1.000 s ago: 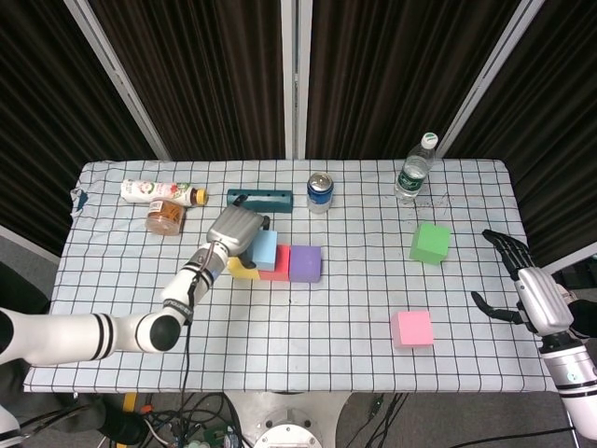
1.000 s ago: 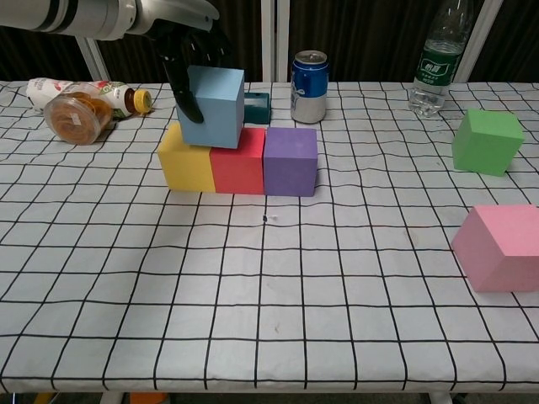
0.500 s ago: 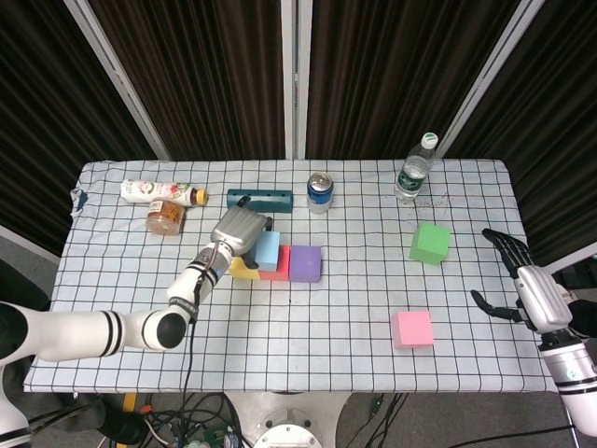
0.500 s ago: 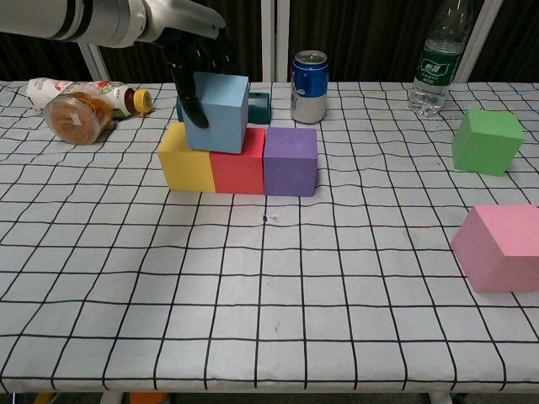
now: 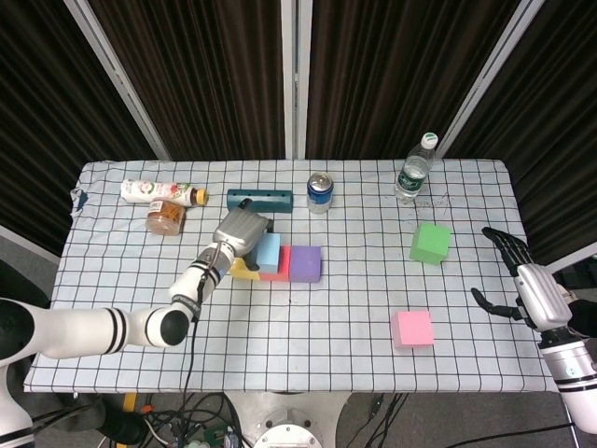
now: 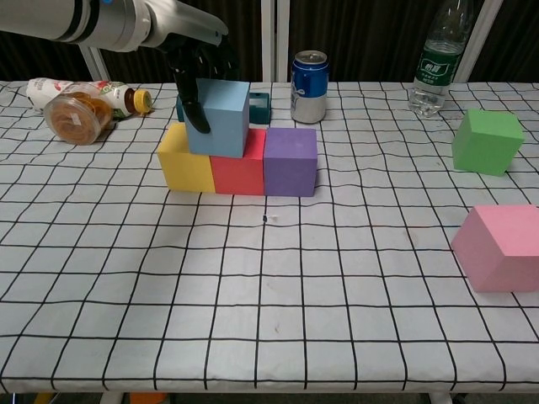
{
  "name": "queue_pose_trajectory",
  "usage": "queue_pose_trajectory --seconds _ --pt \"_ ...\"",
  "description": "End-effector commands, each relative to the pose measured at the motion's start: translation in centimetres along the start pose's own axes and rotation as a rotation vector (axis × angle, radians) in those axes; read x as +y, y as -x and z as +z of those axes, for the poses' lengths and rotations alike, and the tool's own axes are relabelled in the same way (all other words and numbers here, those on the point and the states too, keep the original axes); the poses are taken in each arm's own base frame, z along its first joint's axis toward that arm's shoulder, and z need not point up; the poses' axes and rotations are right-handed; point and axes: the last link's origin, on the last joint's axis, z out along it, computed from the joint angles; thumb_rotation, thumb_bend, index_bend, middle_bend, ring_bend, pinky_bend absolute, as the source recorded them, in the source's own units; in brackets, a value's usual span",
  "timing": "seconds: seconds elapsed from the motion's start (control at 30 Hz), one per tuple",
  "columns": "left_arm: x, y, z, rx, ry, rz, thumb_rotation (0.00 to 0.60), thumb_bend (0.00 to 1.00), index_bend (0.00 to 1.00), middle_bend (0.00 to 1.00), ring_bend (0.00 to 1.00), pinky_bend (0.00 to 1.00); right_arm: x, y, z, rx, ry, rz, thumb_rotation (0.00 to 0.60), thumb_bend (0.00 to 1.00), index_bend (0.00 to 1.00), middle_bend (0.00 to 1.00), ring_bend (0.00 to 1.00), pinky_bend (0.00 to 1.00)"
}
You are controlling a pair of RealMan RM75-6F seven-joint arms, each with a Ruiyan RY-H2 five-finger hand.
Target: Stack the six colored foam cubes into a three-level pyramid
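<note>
At the far left of the desk point(image 6: 101, 278) lay a bottle point(image 5: 160, 191) and a jar point(image 5: 164, 217), both on their sides. My left hand point(image 6: 199, 66) held the blue cube point(image 6: 219, 118) from behind and above, the cube resting across the seam between the yellow cube point(image 6: 187, 162) and the red cube point(image 6: 239, 172), with the purple cube point(image 6: 290, 160) touching the red one. The next second-level slot lay over the red-purple seam. The green cube point(image 5: 430, 243) and pink cube point(image 5: 411, 329) sat well to the right, much nearer my right hand point(image 5: 527, 285), which hung spread and empty off the desk edge. My own hand hid the blue cube's back face, so I could not tell whether it was fully seated.
</note>
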Motion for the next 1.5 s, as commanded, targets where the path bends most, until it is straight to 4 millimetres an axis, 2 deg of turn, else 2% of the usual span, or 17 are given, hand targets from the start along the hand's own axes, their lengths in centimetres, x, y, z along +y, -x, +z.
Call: queue_pose_trajectory --seconds 0.03,0.17,0.33,0.6,0.73,0.83,0.93,1.03,1.17,1.27,1.43,1.5 --pt "0.0 0.1 0.0 0.002 -0.004 -0.004 0.600 0.00 0.31 0.42 0.35 0.06 0.0 0.0 0.0 0.001 -0.001 -0.001 0.600 0.27 0.00 0.06 0.00 0.00" --pt "-0.1 0.1 0.0 -0.007 -0.009 -0.015 0.600 0.00 0.23 0.37 0.35 0.06 0.1 -0.1 -0.1 0.003 -0.001 0.003 0.600 0.27 0.00 0.06 0.00 0.00" --pt "0.0 0.2 -0.1 -0.011 -0.008 -0.011 0.600 0.00 0.17 0.27 0.29 0.06 0.1 -0.1 -0.1 0.005 -0.004 0.004 0.600 0.27 0.00 0.06 0.00 0.00" --pt "0.0 0.1 -0.7 0.012 0.002 -0.003 0.600 0.00 0.15 0.15 0.16 0.06 0.1 -0.3 -0.4 0.017 -0.006 0.006 0.600 0.27 0.00 0.06 0.00 0.00" --pt "-0.4 -0.8 -2.1 0.062 0.017 -0.053 0.600 0.00 0.14 0.11 0.08 0.05 0.2 -0.6 -0.6 0.011 -0.001 -0.013 0.600 0.27 0.00 0.06 0.00 0.00" --pt "-1.3 -1.6 -3.8 0.122 0.034 -0.118 0.600 0.00 0.13 0.10 0.06 0.05 0.2 -0.7 -0.6 0.000 0.010 -0.033 0.600 0.27 0.00 0.06 0.00 0.00" --pt "-3.1 -2.1 -5.4 0.190 0.029 -0.175 0.600 0.00 0.13 0.10 0.06 0.05 0.2 -0.5 -0.5 -0.026 0.019 -0.041 0.600 0.27 0.00 0.06 0.00 0.00" --pt "-5.5 -1.7 -6.8 0.258 -0.004 -0.197 0.600 0.00 0.14 0.12 0.06 0.05 0.0 0.3 -0.4 -0.089 0.015 -0.061 0.600 0.27 0.00 0.08 0.00 0.00" --pt "-8.4 -0.2 -8.5 0.310 -0.058 -0.207 0.600 0.00 0.15 0.13 0.06 0.05 -0.3 1.9 -0.3 -0.188 -0.007 -0.125 0.600 0.26 0.00 0.12 0.00 0.00" --pt "-9.8 1.0 -9.5 0.299 -0.086 -0.233 0.600 0.00 0.15 0.13 0.06 0.05 -0.5 3.2 -0.4 -0.272 -0.032 -0.180 0.600 0.19 0.00 0.14 0.00 0.00" --pt "-11.4 2.3 -10.4 0.275 -0.124 -0.274 0.600 0.00 0.16 0.13 0.06 0.05 -0.3 5.2 -1.0 -0.379 -0.068 -0.269 0.600 0.01 0.02 0.16 0.00 0.00" --pt "-11.9 2.7 -10.7 0.269 -0.135 -0.288 0.600 0.00 0.16 0.13 0.06 0.05 0.2 5.9 -1.2 -0.409 -0.065 -0.306 0.600 0.00 0.03 0.16 0.00 0.00"
